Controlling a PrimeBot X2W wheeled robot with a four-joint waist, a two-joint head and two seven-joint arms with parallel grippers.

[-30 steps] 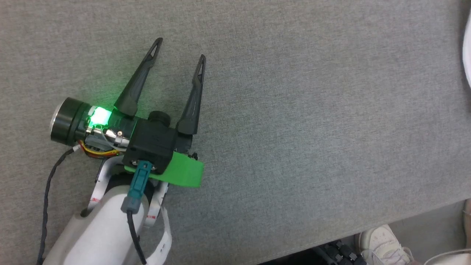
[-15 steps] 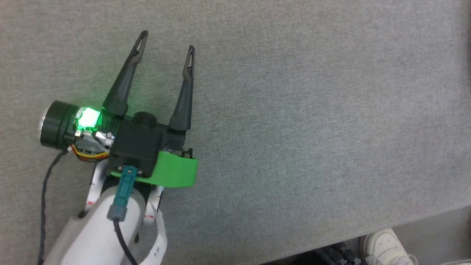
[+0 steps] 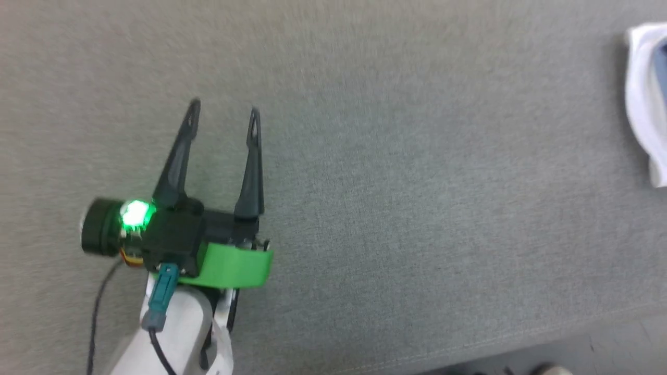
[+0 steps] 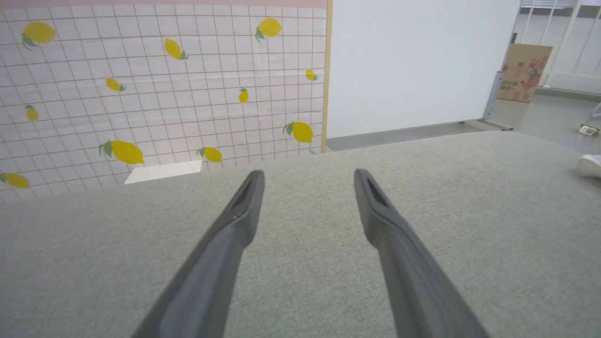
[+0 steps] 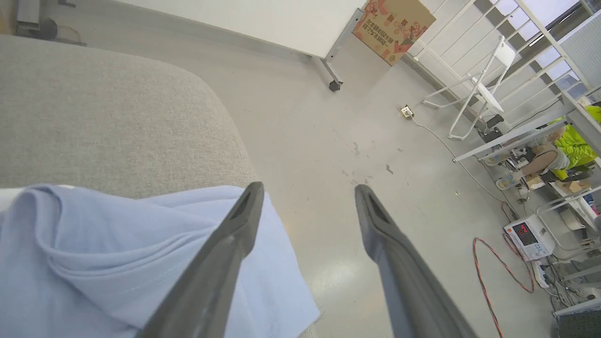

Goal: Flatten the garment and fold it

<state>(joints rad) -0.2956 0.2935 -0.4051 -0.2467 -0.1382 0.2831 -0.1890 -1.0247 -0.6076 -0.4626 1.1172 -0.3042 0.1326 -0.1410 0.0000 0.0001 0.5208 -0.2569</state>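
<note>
The worktop point(image 3: 417, 208) is covered with a grey woven fabric and has a rounded corner. Behind it, in the left wrist view, stands a wall with a grid pattern and yellow lemons point(image 4: 141, 94), next to it a plain white panel point(image 4: 413, 61), and further right a cardboard box point(image 4: 523, 70).

The left gripper point(image 3: 224, 108) hangs over the bare grey surface at the left of the head view. Its jaws stand wide apart and nothing is between them.

The garment point(image 3: 643, 104) lies at the far right edge of the head view, well apart from the left gripper. In the right wrist view it is light blue, in soft folds point(image 5: 94, 244), on the worktop's corner.

The right gripper point(image 5: 308, 188) is just above it, jaws wide and holding nothing. One finger crosses the cloth in that view; I cannot tell if it touches. Beyond is the pale floor point(image 5: 328, 141).
</note>
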